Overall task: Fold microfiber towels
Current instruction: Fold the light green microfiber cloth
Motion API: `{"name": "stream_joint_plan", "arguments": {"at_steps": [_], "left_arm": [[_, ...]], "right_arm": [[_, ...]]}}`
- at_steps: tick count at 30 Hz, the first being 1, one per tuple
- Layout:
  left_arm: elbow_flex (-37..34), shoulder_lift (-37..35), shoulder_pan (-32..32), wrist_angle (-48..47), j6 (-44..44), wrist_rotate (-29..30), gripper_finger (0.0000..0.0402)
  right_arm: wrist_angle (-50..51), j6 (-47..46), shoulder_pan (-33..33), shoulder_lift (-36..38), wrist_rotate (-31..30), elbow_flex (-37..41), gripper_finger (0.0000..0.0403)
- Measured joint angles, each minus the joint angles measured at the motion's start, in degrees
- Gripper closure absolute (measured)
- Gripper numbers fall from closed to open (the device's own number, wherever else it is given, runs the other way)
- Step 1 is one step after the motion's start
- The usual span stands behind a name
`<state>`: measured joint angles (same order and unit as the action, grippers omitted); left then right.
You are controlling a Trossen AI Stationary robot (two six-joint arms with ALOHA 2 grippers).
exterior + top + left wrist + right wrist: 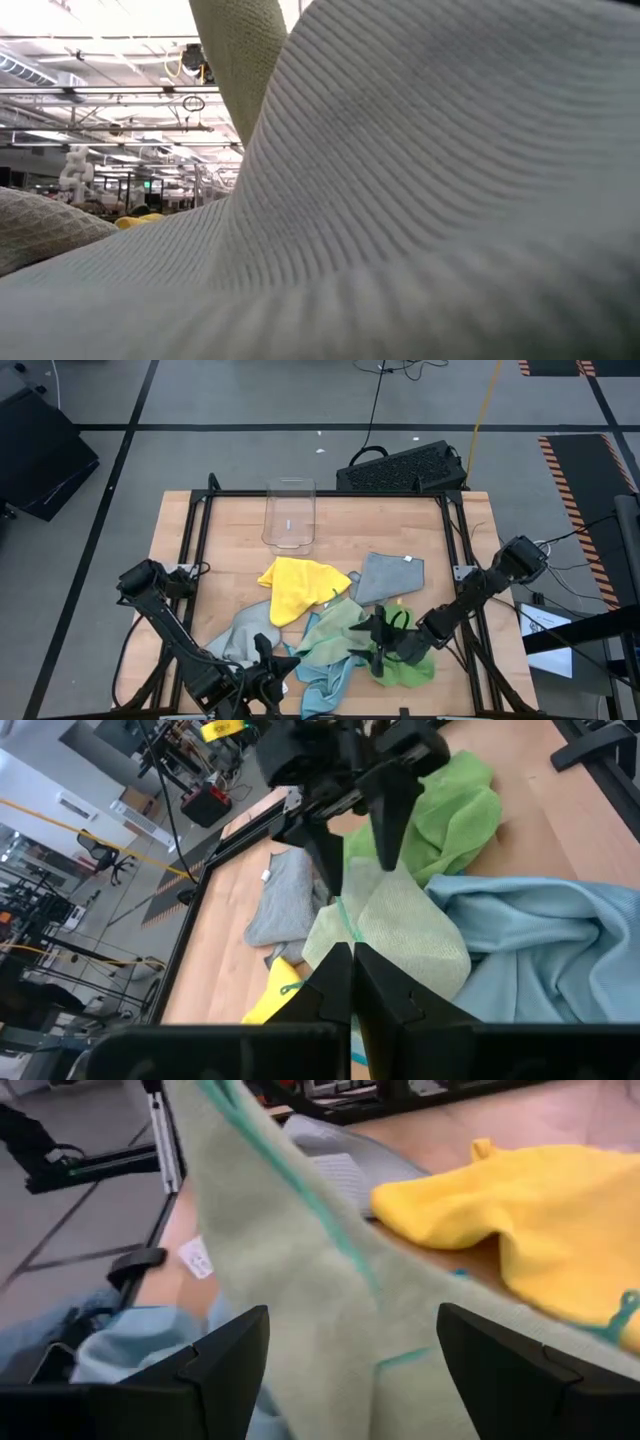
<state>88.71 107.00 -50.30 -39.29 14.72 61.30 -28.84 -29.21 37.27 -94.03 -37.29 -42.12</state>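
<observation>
You have a wooden table [175, 540] with a dark frame along its edges. A clear bin [290, 515] stands on it near the far edge, right beside the cloths. Nearer you lie the towels: 1 yellow towel [292, 585] just short of the bin, 1 grey towel [389, 577] to its right with a white tag, and a second grey towel [238, 635] at the left. A pale green towel [335, 625], a bright green towel [410, 668] and a blue towel [325, 672] overlap in a heap at the near edge.
</observation>
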Motion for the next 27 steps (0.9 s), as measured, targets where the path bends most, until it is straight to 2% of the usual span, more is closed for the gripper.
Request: {"name": "stream_joint_plan", "arguments": {"at_steps": [2, 8, 11, 15, 22, 24, 27], "left_arm": [[0.0, 0.0, 0.0, 0.0, 0.0, 0.0, 0.0395], [0.0, 0.0, 0.0, 0.0, 0.0, 0.0, 0.0391], [0.0, 0.0, 0.0, 0.0, 0.0, 0.1, 0.0394], [-0.1, 0.0, 0.1, 0.0, 0.1, 0.2, 0.0395], [-0.1, 0.0, 0.1, 0.0, 0.4, 0.2, 0.0397], [-0.1, 0.0, 0.1, 0.0, 0.5, 0.2, 0.0393], [-0.1, 0.0, 0.1, 0.0, 0.5, 0.2, 0.0395]], "right_arm": [[1.2, 0.7, -1.8, 0.3, 0.3, 0.1, 0.0124], [5.3, -4.2, -7.3, 0.3, 11.2, 0.1, 0.0126], [8.2, -4.5, -8.3, 0.2, 14.9, 0.1, 0.0144], [10.2, -4.1, -8.4, 0.2, 18.2, 0.1, 0.0207], [10.4, -1.2, -7.8, 0.9, 24.1, 0.1, 0.0378], [10.4, 0.4, -7.1, 2.4, 23.9, 0.2, 0.0393], [11.3, 1.7, -5.3, 5.6, 22.3, 0.2, 0.0386]]}}
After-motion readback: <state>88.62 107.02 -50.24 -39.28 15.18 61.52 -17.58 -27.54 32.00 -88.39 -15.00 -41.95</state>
